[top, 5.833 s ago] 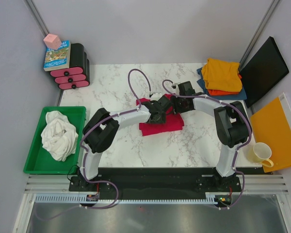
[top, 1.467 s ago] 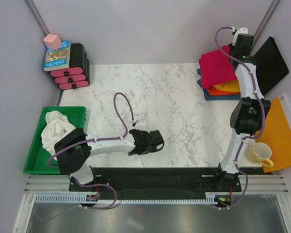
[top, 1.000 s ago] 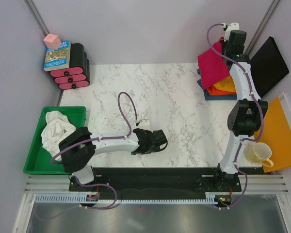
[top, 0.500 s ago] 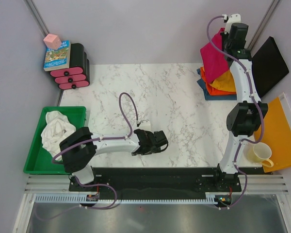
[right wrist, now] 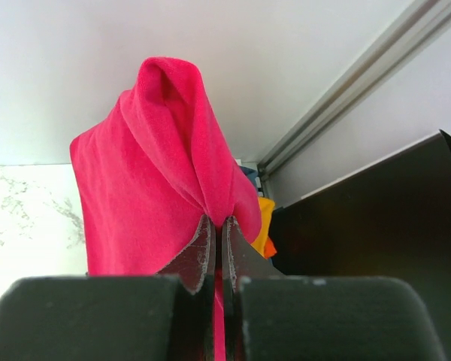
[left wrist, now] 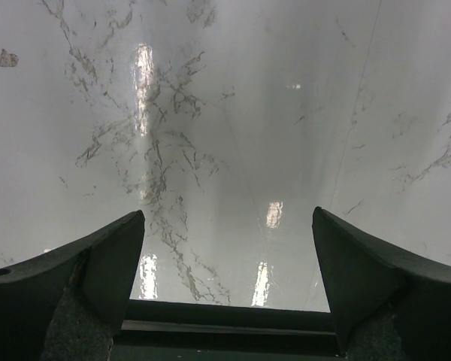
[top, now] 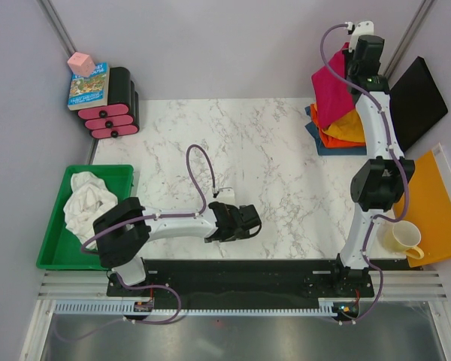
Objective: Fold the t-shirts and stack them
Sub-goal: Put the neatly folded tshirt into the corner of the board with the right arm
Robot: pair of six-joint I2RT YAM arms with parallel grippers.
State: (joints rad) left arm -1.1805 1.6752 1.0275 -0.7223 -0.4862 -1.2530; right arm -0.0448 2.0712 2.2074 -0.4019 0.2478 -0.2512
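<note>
The crimson-red t-shirt (top: 331, 86) hangs from my right gripper (top: 351, 59) at the table's far right corner, draped over the stack of folded t-shirts below it: yellow-orange (top: 355, 125), orange (top: 334, 139) and blue (top: 316, 129). In the right wrist view the right gripper (right wrist: 219, 222) is shut on a pinched fold of the red t-shirt (right wrist: 154, 188). A white t-shirt (top: 86, 210) lies crumpled in the green tray (top: 52, 248). My left gripper (top: 253, 223) stands open and holds nothing above the marble near the front edge; in its wrist view the left gripper (left wrist: 229, 226) frames only bare table.
Pink-and-black stacked cases (top: 114, 105) with a book (top: 89, 85) and a pink cube (top: 81, 64) stand at the back left. A black panel (top: 410, 109) leans at the right, beside a flat orange board (top: 428, 207) and a cream mug (top: 404, 238).
Over the last second my right gripper rose a little with the red t-shirt, which now hangs more upright over the stack. The left arm barely shifted.
</note>
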